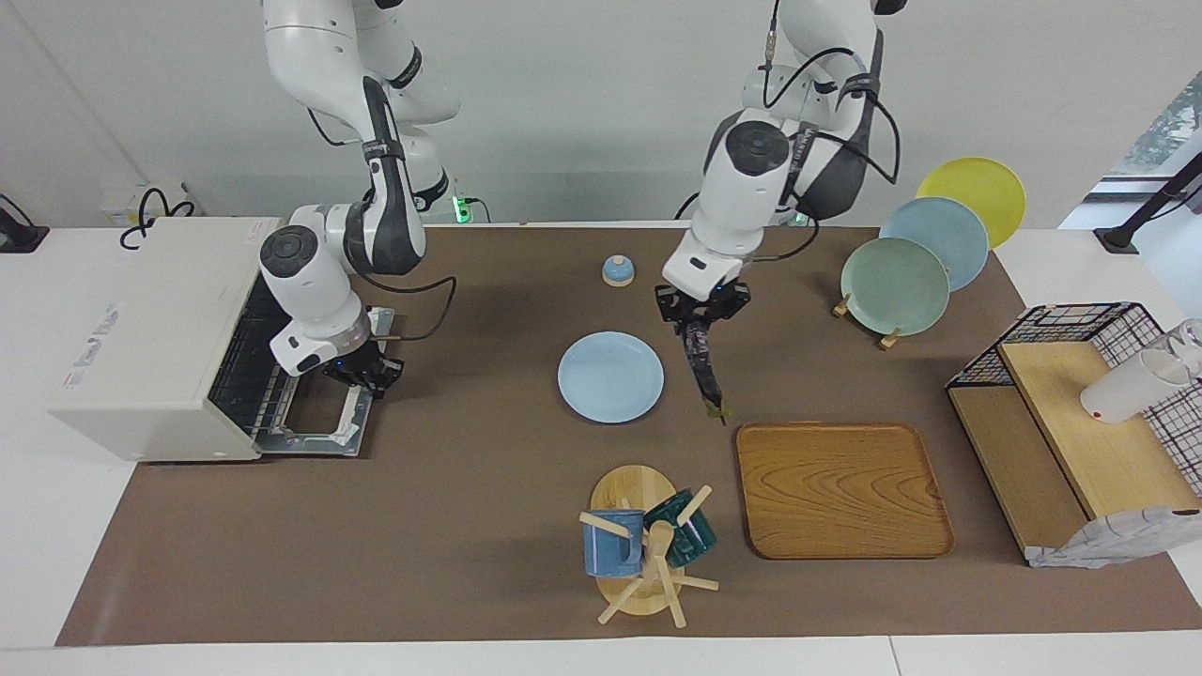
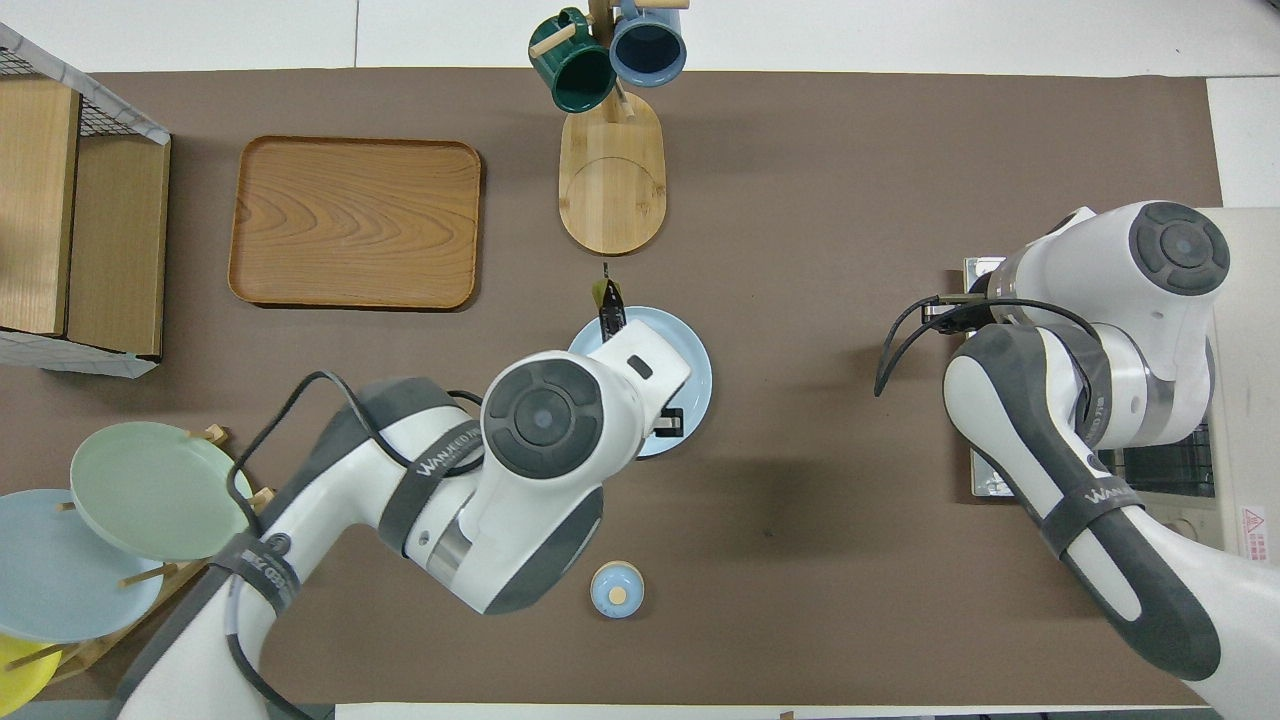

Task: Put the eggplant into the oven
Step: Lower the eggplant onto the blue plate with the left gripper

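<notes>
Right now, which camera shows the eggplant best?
The facing view: the eggplant hangs in full length from the left gripper, up in the air. In the overhead view only its stem tip shows; the arm covers the rest.

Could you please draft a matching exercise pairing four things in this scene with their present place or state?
1. eggplant
2. oven
3. wooden tray
4. blue mug

a. hangs on the wooden rack
b. door down, wire rack showing
c. held up by the left tool
d. nothing on it

Pairs: 1-c, 2-b, 3-d, 4-a
</notes>
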`<action>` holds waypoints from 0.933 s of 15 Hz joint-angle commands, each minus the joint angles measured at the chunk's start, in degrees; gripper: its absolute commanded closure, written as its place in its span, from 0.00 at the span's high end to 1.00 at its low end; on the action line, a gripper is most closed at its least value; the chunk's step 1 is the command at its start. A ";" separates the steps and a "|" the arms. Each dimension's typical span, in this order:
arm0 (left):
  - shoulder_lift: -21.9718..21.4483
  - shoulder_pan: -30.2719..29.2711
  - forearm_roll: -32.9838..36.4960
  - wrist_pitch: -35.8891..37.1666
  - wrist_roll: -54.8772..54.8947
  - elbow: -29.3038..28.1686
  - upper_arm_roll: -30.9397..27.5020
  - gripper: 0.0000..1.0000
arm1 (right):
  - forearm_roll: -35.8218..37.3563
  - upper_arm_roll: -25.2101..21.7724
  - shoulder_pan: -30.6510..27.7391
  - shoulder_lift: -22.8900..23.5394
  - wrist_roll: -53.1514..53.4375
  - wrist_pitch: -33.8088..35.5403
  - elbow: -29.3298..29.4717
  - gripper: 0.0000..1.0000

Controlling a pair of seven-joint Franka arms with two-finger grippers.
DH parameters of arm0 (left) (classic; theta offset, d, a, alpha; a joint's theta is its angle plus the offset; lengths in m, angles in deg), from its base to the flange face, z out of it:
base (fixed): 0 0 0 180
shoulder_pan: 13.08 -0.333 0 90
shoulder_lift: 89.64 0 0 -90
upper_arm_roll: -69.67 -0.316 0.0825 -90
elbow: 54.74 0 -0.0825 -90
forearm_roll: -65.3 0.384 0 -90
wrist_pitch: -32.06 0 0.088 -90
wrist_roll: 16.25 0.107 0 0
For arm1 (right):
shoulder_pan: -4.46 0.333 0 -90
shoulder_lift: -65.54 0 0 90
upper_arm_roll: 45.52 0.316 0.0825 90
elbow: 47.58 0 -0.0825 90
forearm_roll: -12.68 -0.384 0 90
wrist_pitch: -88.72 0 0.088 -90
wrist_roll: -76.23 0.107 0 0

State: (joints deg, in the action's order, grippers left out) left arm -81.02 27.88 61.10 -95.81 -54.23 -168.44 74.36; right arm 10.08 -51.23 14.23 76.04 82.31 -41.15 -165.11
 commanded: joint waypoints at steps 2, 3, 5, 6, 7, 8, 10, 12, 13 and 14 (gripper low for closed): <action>3.94 1.57 -0.90 -7.55 0.10 -1.78 -1.36 0.00 | -0.21 -0.53 2.45 1.45 1.39 7.32 6.07 0.32; 5.44 2.36 -0.90 -8.96 -0.16 -1.78 -1.36 0.00 | -0.03 -0.53 2.54 1.71 1.39 9.35 7.83 0.34; 6.94 2.28 -0.90 -10.64 0.19 -1.78 -1.44 0.00 | 0.32 -0.53 2.97 2.24 1.31 14.44 11.43 0.42; 6.94 2.19 -0.90 -10.56 0.37 -1.78 -1.44 0.00 | 1.19 -0.53 2.98 2.24 1.39 16.91 12.67 0.42; 6.94 2.10 -0.90 -10.56 0.54 -1.70 -1.44 0.00 | 2.33 -0.53 2.98 2.24 1.31 18.50 13.55 0.42; 6.94 2.01 -0.81 -10.21 0.63 -1.70 -1.44 0.00 | 3.12 -0.53 3.06 2.16 1.31 19.99 14.08 0.42; 6.94 1.84 -0.90 -10.03 1.07 -1.70 -1.53 0.66 | 3.13 -0.44 4.20 2.15 1.31 23.51 16.44 0.42; 6.07 0.70 -0.81 -8.98 2.21 -1.70 -1.62 1.00 | 3.22 -0.44 6.66 2.24 2.88 25.19 18.12 0.42; 4.85 -0.61 -0.81 -6.71 2.91 -1.26 -1.53 1.00 | 3.31 -0.44 7.45 2.33 4.63 25.02 18.22 0.42; 3.18 -1.84 -0.81 -4.34 4.57 -1.17 -1.53 1.00 | 3.31 -0.44 8.68 2.42 6.21 24.23 18.22 0.42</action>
State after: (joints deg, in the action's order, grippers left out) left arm -74.26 28.09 61.10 -104.62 -53.03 -169.54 73.25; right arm 12.16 -51.35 20.68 76.98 85.16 -17.44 -148.88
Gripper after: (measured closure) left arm 0.216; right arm 0.577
